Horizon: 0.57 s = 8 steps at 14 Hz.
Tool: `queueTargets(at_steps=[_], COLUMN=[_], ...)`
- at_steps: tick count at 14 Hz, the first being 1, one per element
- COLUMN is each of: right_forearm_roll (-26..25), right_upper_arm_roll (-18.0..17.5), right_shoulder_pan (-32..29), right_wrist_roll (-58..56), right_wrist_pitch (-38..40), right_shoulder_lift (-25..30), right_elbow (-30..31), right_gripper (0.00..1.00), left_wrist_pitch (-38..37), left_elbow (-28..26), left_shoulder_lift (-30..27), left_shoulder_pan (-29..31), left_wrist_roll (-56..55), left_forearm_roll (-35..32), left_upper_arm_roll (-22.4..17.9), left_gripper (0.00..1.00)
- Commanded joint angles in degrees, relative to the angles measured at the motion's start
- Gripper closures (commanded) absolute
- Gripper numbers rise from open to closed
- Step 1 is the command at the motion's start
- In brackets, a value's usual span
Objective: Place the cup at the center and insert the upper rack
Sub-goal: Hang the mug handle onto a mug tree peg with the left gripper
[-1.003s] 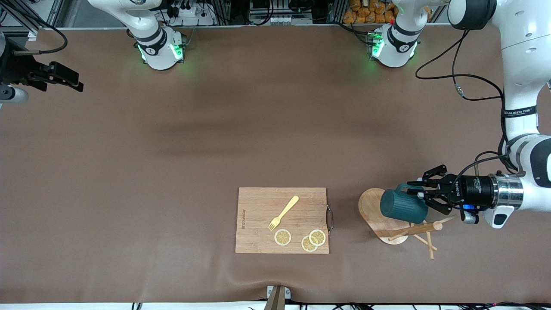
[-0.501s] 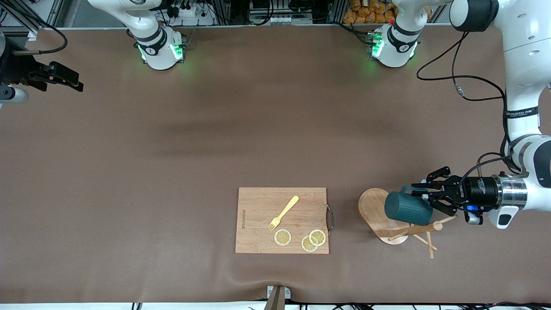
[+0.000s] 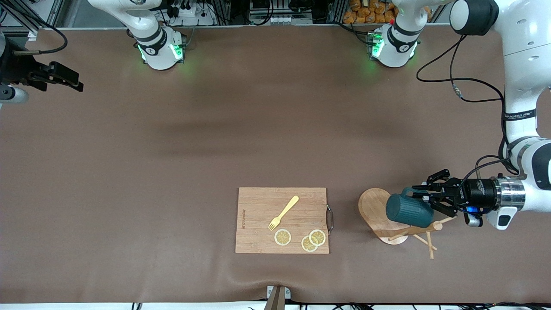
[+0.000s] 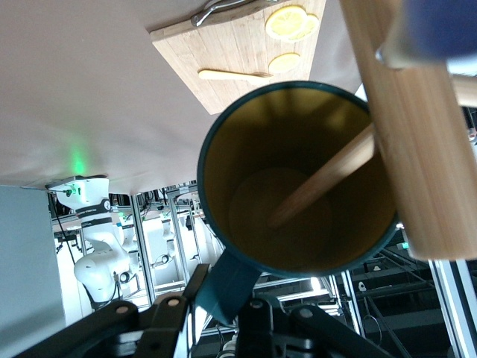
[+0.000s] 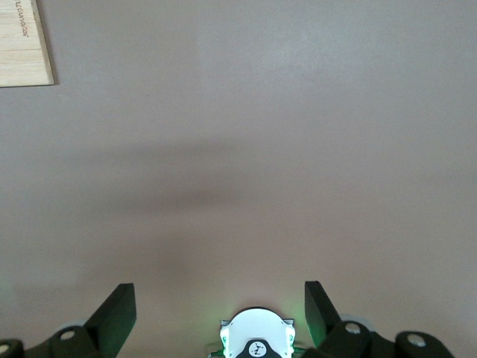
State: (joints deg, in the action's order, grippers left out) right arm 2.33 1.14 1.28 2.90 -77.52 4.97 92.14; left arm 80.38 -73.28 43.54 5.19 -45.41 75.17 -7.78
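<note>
My left gripper (image 3: 424, 199) is clamped on the cup (image 3: 408, 211) by its handle, mouth over a peg of the upper rack (image 3: 389, 224). I should seat the cup on that peg, then let go. My right gripper (image 3: 64, 77) waits, jaws spread, empty.

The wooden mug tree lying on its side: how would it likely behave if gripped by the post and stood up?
The mug tree probably lifts stiffly, being solid wood. Its thin pegs look snappable. The wide oval base should steady it once upright.
</note>
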Motion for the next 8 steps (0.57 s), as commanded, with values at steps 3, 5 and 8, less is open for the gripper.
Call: queueTargets(at_steps=[3,5,8], right_forearm_roll=[0.84,0.84,0.84], right_upper_arm_roll=[-0.44,-0.44,-0.44], right_shoulder_pan=[-0.31,-0.31,-0.31], right_wrist_roll=[0.88,0.79,0.79], right_wrist_pitch=[0.35,0.35,0.35], right_shoulder_lift=[1.18,1.18,1.18], right_elbow=[0.41,0.50,0.50], right_gripper=[0.00,0.00,0.00], left_wrist_pitch=[-0.93,-0.93,-0.93], left_elbow=[0.60,0.60,0.60], left_shoulder_lift=[1.90,2.17,2.52], left_shoulder_pan=[0.52,0.52,0.52], left_wrist_roll=[3.75,4.19,4.71], left_forearm_roll=[2.35,2.27,2.27], left_upper_arm_roll=[0.39,0.48,0.39], left_gripper=[0.96,0.94,0.91])
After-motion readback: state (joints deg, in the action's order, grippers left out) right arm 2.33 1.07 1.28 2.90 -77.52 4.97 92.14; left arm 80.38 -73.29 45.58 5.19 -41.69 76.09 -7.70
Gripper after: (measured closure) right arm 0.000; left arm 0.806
